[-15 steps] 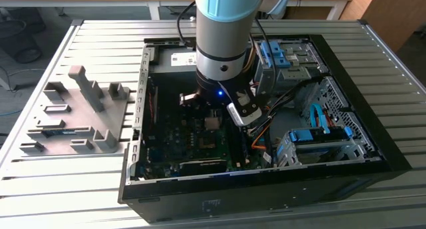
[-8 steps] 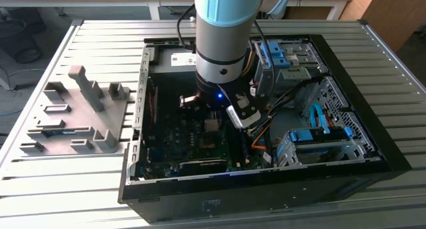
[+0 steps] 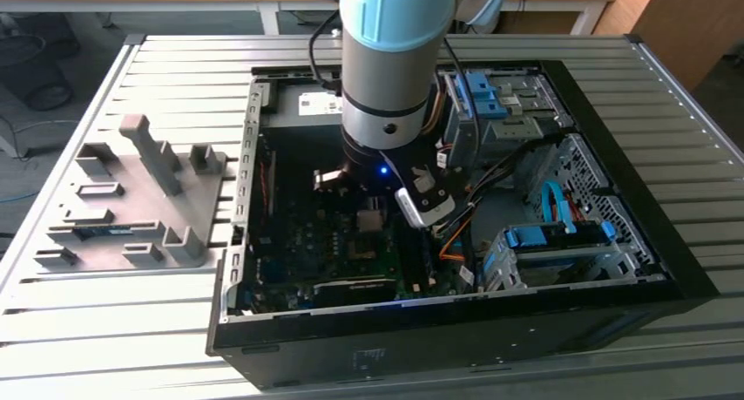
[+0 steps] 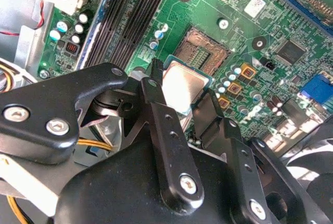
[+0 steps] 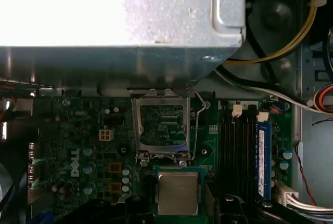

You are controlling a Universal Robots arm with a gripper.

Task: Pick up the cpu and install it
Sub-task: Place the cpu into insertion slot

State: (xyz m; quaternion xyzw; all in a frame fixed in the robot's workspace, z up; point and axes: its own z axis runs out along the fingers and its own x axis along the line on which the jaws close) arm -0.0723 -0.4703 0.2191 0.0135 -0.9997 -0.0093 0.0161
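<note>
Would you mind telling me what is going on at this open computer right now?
The robot arm's black gripper reaches into the open black computer case, shut on the cpu, a small flat square chip with a dull silver-grey top. The chip hangs over the green motherboard, beside the open, empty metal-framed socket; it is not yet seated.

White lettering is printed on the green circuit board [image 5: 78,130], near its small round capacitors. A white label [image 3: 319,104] on the grey box [image 3: 291,112] is too small to read.

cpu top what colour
The cpu top is dull silver-grey, best seen in the first wrist view.
</note>
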